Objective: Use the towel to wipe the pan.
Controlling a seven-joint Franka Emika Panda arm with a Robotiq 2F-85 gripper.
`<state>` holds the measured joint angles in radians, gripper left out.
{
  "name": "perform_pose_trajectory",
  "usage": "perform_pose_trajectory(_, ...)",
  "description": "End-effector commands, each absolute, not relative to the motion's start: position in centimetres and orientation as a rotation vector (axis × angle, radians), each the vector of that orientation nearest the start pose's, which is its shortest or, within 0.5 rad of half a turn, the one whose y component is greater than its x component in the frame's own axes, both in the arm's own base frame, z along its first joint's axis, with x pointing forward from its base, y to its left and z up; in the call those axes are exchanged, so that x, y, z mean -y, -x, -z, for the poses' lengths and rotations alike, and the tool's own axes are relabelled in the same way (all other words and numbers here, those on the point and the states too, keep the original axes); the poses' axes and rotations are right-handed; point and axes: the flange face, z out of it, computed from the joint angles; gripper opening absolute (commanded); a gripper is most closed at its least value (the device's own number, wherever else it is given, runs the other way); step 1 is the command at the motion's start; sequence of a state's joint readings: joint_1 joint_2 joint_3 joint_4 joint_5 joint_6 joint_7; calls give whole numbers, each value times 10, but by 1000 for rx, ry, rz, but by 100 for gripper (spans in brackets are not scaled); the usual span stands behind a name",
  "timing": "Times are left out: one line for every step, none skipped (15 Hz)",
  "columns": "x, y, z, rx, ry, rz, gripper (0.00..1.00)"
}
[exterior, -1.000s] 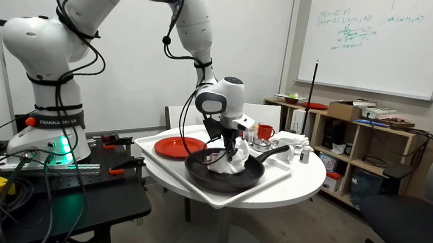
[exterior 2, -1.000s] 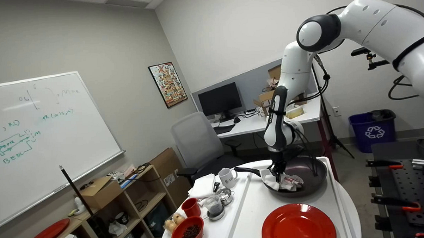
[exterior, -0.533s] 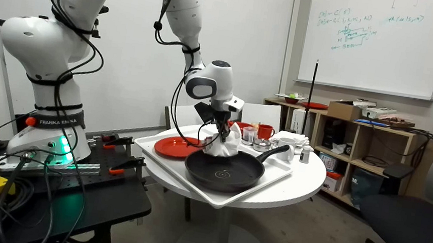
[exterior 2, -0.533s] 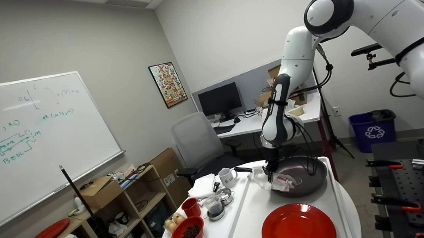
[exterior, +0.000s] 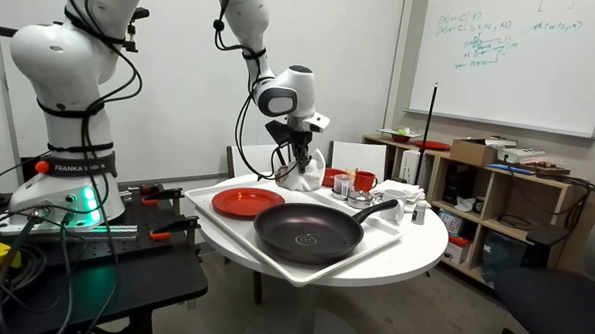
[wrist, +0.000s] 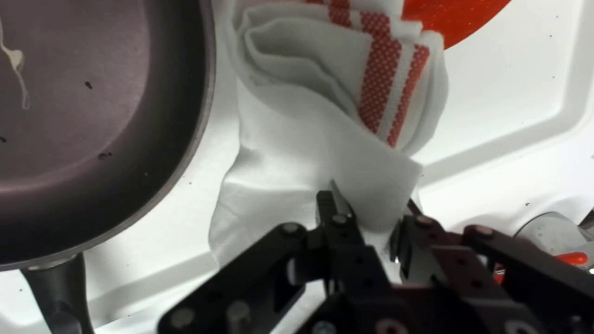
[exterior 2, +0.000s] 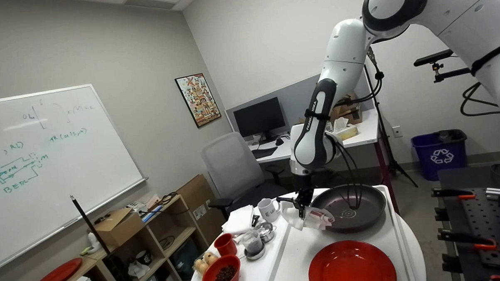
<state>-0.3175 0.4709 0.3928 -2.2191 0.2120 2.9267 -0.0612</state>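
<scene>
The black frying pan sits on the white tray, its long dark handle pointing towards the mugs. It also shows in an exterior view and the wrist view, where a few dark specks and a thin pale mark lie inside it. My gripper is shut on the towel, white with red stripes, which hangs in folds from the fingers. In both exterior views the gripper and towel are raised beside the pan, over the tray's edge, not over the pan's inside. The towel covers the fingertips partly.
A flat red plate lies on the tray next to the pan. Along the round table stand a white mug, a red mug, a red bowl, a clear cup and folded white cloths.
The gripper has lifted the towel up out of the pan and carried it sideways beyond the rim, away from the pan's middle. The pan, plate and tray have not moved.
</scene>
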Motion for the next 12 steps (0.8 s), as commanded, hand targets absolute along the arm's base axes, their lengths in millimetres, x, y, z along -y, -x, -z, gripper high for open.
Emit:
perform_pose_trajectory(-49, -598, -217, -266, 2898, 289, 5)
perform_pose_trajectory(-53, -606, -217, -292, 2907, 273, 5)
perform_pose_trajectory(-55, -615, -216, -331, 2922, 250, 5)
perform_pose_trajectory(-56, -623, -215, -371, 2936, 228, 5)
perform_pose_trajectory(-57, -631, -213, -407, 2944, 202, 5)
perform_pose_trajectory(-56, -639, -208, -445, 2953, 175, 5)
perform_pose_trajectory(-55, -646, -203, -476, 2958, 147, 5)
perform_pose_trajectory(-54, -652, -198, -505, 2961, 117, 5)
perform_pose_trajectory(-52, -658, -190, -531, 2963, 88, 5)
perform_pose_trajectory(-50, -663, -182, -553, 2964, 57, 5)
perform_pose_trajectory(-47, -668, -174, -574, 2965, 30, 5)
perform_pose_trajectory(-44, -673, -164, -591, 2965, -3, 5)
